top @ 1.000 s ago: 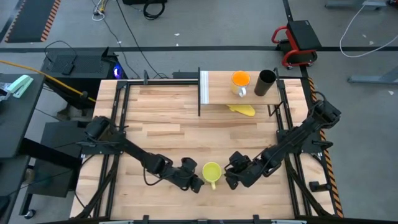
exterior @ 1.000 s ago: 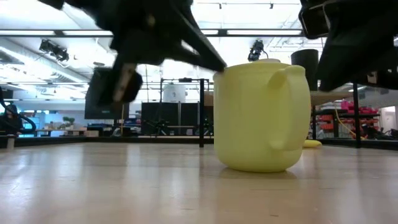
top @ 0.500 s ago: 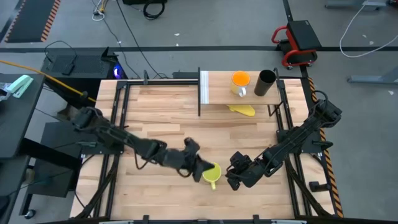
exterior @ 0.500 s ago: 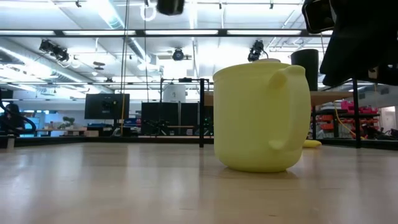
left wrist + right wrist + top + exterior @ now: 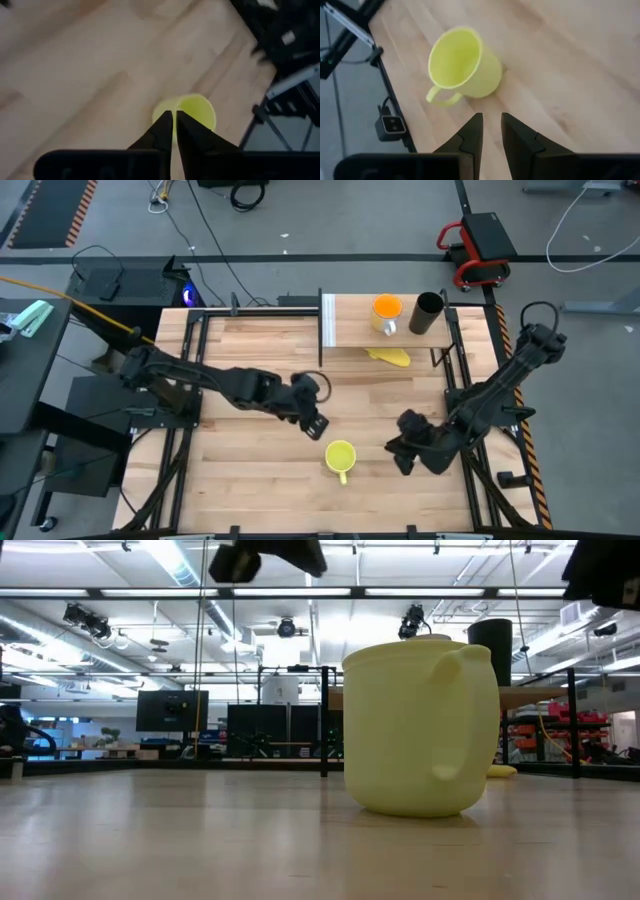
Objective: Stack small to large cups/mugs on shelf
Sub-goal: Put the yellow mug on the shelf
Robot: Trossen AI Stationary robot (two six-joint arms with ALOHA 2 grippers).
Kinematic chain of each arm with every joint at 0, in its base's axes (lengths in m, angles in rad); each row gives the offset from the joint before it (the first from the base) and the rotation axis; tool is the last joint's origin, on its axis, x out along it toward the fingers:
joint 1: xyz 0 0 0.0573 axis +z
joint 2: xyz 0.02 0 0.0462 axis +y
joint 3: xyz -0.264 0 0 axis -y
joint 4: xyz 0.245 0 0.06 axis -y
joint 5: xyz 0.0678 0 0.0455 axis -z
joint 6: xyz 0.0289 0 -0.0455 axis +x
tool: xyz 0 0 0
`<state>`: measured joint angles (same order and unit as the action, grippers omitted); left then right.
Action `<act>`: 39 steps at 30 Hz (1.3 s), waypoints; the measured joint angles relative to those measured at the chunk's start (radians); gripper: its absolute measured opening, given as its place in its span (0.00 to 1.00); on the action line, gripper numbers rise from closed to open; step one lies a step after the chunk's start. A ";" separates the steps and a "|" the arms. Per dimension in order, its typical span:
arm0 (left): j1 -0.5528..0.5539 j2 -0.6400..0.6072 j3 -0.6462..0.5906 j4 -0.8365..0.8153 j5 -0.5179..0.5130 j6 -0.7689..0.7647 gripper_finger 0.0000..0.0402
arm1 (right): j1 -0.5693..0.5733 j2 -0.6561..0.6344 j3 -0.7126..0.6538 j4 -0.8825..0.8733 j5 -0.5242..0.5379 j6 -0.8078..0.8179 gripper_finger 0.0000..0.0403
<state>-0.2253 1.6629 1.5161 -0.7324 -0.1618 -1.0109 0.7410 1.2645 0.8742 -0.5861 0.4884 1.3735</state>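
The yellow mug stands upright on its base on the tabletop near the front edge, with its handle toward the near edge. It also shows in the low view and the left wrist view. The orange cup and the tall black cup stand on the shelf at the back. My left gripper hangs shut above the table, just far-left of the mug. My right gripper is right of the mug, its fingers a narrow gap apart. Both are empty.
A flat yellow banana-like thing lies on the table at the shelf's near edge. The shelf's white end panel stands at its left end. Black frame rails run along the table's left and right sides.
My left gripper first came close to the mug from its near left. It has since risen and gone toward the far edge. My right gripper has drawn back from the mug toward the table's right edge and risen. The mug has stayed where it was.
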 joint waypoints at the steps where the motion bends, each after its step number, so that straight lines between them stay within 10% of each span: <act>1: 0.000 0.017 0.002 0.007 0.016 -0.004 0.08 | 0.008 -0.016 0.000 -0.015 0.023 0.009 0.19; 10: 0.004 0.172 -0.001 0.059 0.183 -0.018 0.06 | 0.039 -0.025 0.000 -0.047 0.069 0.042 0.19; 39: -0.014 0.269 -0.001 0.184 0.221 -0.052 0.17 | 0.047 0.022 -0.001 -0.082 0.061 0.093 0.21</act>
<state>-0.2398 1.9324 1.5148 -0.5484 0.0591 -1.0634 0.7879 1.2869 0.8734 -0.6681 0.5491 1.4670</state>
